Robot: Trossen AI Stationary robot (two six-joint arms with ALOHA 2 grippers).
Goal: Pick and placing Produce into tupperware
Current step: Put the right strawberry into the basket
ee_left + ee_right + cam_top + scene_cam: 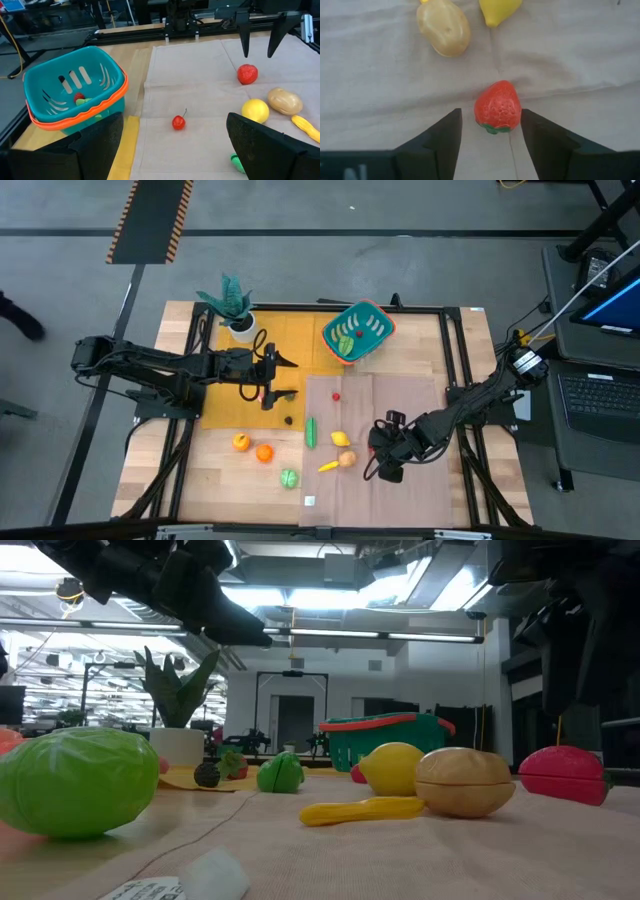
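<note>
The strawberry (498, 107) lies on the pale cloth (380, 85) at the near right of the worktop (215, 480), below the right gripper's (490, 131) fingers, which stand parted above it. Neither pad touches it. To grip it well, the fingers should come down centred on its widest part and close evenly, so the rounded fruit does not squirt out sideways, then lift straight up before swinging toward the tupperware (358, 332). That sits at the far edge with a few pieces already inside. A potato (443, 27) and lemon (499, 10) lie just beyond the strawberry; a cherry (178, 121) lies on the way. The left gripper (277, 376) waits wide open, near the plant (232, 302).
</note>
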